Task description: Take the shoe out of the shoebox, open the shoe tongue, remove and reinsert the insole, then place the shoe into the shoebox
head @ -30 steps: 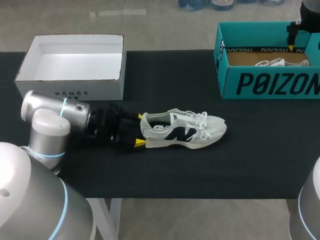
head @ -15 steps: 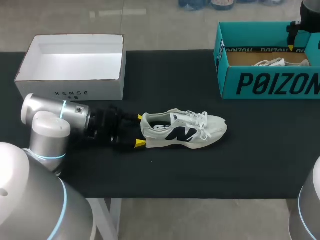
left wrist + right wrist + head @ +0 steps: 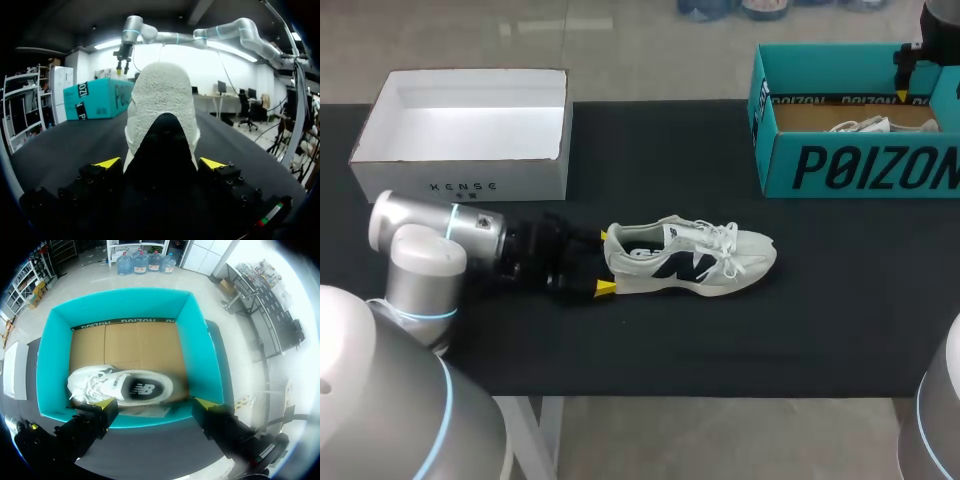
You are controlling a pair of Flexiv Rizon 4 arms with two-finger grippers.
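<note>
The left pincer (image 3: 604, 262) has edged right to the shoe (image 3: 690, 258) on the counter (image 3: 720, 340), its open fingers (image 3: 107, 163) flanking the heel without gripping, the shoe's length running crosswise, toe pointing right.

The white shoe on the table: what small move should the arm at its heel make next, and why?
Probably close the left gripper on the shoe. Its yellow fingertips stand open on either side of the heel, not yet pinching it, and a firm hold would likely steady the shoe for opening the tongue.
</note>
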